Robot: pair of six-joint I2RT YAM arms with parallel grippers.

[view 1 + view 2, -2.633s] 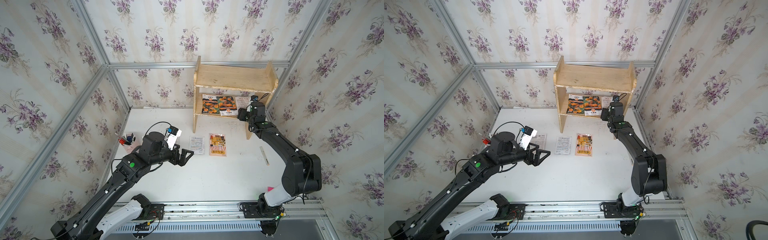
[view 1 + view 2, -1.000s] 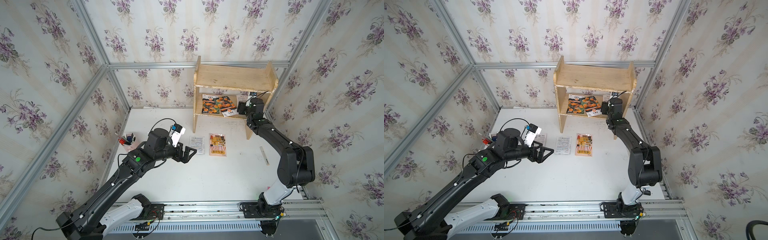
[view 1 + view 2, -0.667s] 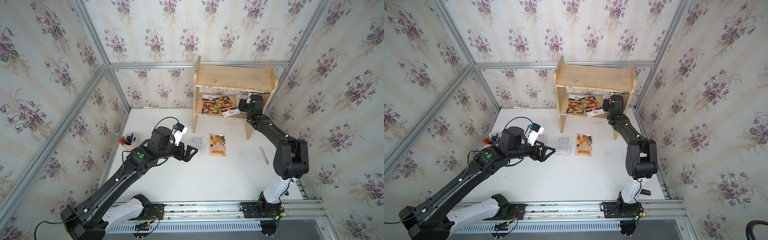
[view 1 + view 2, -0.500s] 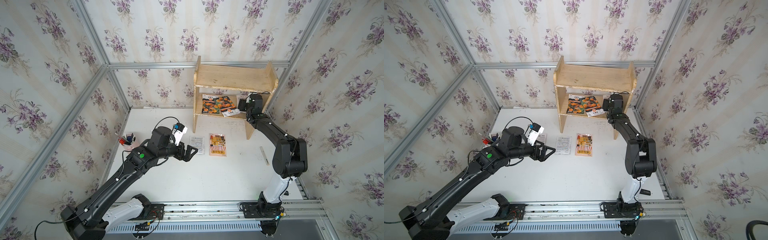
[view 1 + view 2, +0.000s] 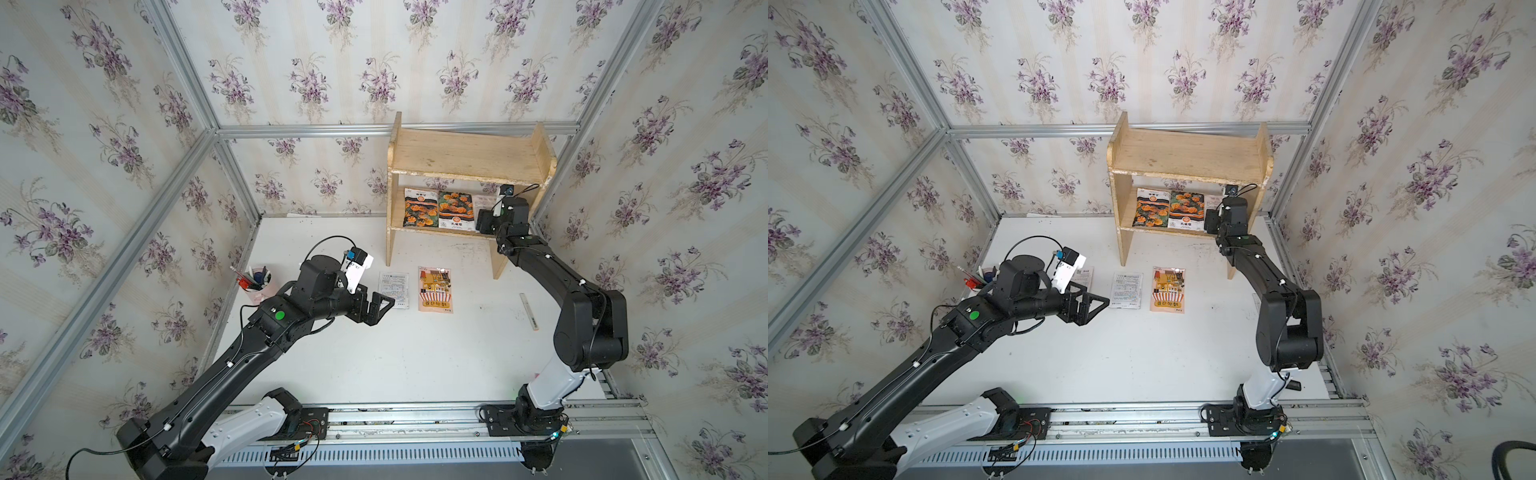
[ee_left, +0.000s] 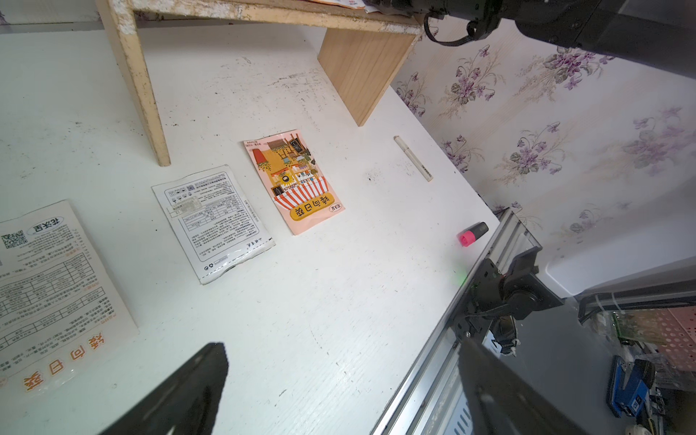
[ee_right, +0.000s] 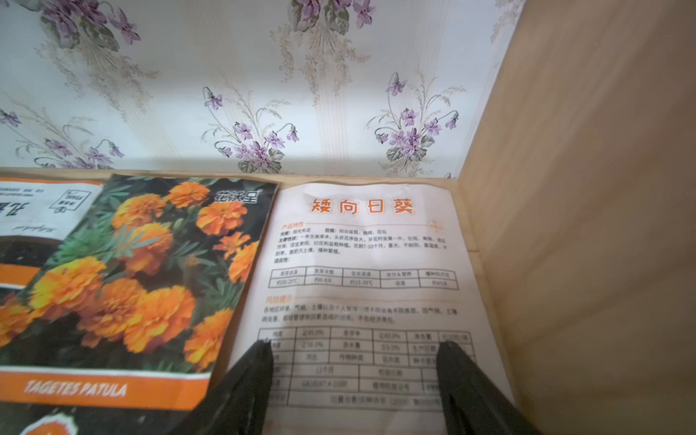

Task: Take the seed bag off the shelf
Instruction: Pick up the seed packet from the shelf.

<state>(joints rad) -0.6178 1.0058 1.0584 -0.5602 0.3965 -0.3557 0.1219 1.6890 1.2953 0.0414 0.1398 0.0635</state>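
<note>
Seed bag (image 7: 361, 271), Inspector: where does it lie?

Inspector: You have it flat on the lower tier of the shelf (image 5: 465, 151), at the end by the side panel nearest your right arm. It is pale, with the orange heading and printed tables facing up. A marigold packet (image 7: 147, 271) lies just beside it, and a second marigold packet (image 5: 420, 208) lies beyond that.

Operator: And my fingers?

Inspector: Your right fingers (image 7: 457, 371) reach into the lower tier, spread partway, with both tips over the near half of the bag. Nothing is gripped. I cannot tell whether the tips touch the paper. Your left fingers (image 5: 382, 301) stand at full spread and hold nothing. They hang above the table (image 5: 415, 353), well apart from the shelf.

Operator: What else is on the table?

Inspector: A pink-and-orange packet (image 5: 435, 289) and a white packet (image 5: 393, 284) lie side by side in front of the shelf. An orange-lettered packet (image 6: 49, 286) lies near your left fingers. There is a pen (image 5: 528, 311) near the right wall, a pink marker (image 6: 472, 234) near the table's front edge, and a cup of pens (image 5: 257, 286) by the left wall.
</note>
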